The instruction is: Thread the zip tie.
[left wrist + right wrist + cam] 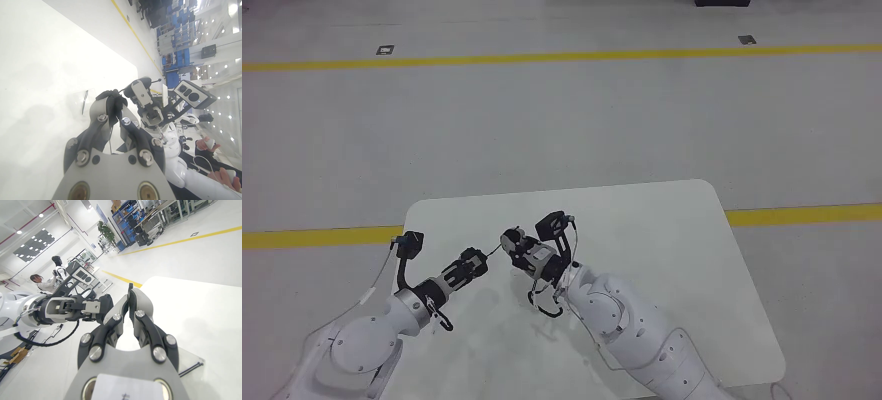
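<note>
The left jaws and the right jaws are held tip to tip over the far left part of the white bench, with only a small gap between them. The zip tie spans that gap as a thin dark line going from one pair of jaws to the other.

The right jaws are pressed together. Their ribbed black pads meet only toward the tips, and a short black end of the zip tie stands out just past their tips. The left jaws are also pressed together on the tie. In the left wrist view a thin black strip runs back between the two fingers, and a short curved piece leaves the tips toward the right jaws. Exactly how the tie sits between the left tips I cannot tell, because the dark pads hide it.

A clear pouch with spare black ties inside lies flat on the bench. It is below the jaws, near them, and touches neither pair.
</note>
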You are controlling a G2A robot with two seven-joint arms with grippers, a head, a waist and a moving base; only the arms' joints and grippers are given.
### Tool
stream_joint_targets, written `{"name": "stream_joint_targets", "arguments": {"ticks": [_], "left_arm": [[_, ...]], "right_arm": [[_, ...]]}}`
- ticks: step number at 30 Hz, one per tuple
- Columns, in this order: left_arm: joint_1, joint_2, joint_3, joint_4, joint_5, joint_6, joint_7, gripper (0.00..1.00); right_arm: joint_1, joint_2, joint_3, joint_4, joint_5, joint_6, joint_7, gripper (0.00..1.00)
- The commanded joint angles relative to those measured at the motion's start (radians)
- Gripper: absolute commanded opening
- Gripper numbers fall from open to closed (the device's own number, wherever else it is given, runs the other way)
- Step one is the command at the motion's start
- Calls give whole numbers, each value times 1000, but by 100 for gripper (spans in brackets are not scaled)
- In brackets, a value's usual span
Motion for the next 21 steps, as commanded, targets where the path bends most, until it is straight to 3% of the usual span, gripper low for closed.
{"name": "stream_joint_targets", "arguments": {"ticks": [1, 21], "left_arm": [[0, 0, 0, 0, 0, 0, 0, 0], [-16, -3, 19, 18, -6, -9, 19, 0]], "right_arm": [[1, -1, -2, 1, 0, -1, -1, 0], [22, -9, -18, 33, 16, -28, 7, 0]]}}
